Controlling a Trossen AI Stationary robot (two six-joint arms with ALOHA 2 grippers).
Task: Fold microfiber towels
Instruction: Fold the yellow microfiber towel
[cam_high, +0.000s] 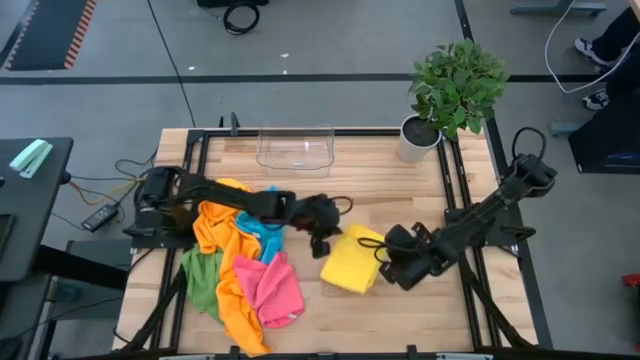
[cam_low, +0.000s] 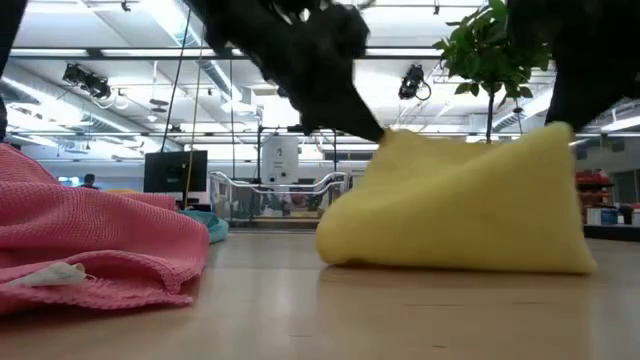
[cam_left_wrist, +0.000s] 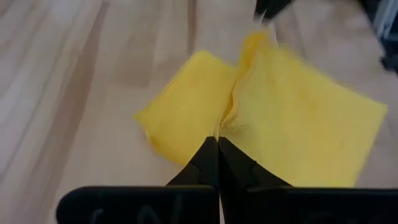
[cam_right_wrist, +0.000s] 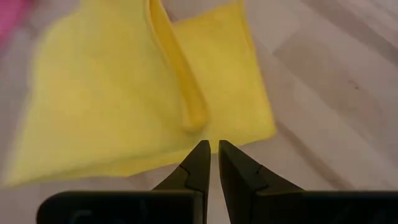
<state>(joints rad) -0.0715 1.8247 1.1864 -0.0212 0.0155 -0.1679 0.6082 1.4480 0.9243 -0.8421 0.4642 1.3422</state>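
Observation:
A yellow microfiber towel (cam_high: 350, 265) lies right of the table's middle, raised like a tent in the low view (cam_low: 460, 210). My left gripper (cam_high: 322, 243) reaches in from the left and is shut on the towel's left side. My right gripper (cam_high: 382, 258) comes from the right and is nearly shut just off the towel's right side. A ridge of cloth (cam_left_wrist: 239, 81) runs between the two grippers. To the left lies a loose pile of other towels: orange (cam_high: 238, 300), blue (cam_high: 262, 236), green (cam_high: 203, 280) and pink (cam_high: 272, 292). My left gripper pinches the yellow towel's edge (cam_left_wrist: 222, 129) between its two fingertips, where the ridge begins. The fingers slant down from the table's left. That side is lifted (cam_low: 388, 138), while the towel's lower edge (cam_low: 450, 262) stays on the table. My right gripper is just off the towel's edge (cam_right_wrist: 198, 127) at the other end of the ridge, with only a narrow gap between the fingers. The fingers slant steeply down from the table's right. That side (cam_low: 560, 128) is raised too, and the cloth hangs from it to the table.
A clear plastic tray (cam_high: 295, 148) stands at the far edge, and a potted plant (cam_high: 455, 90) at the far right corner. The towel pile covers the table's left part. Bare wood (cam_high: 420, 320) shows near the front right.

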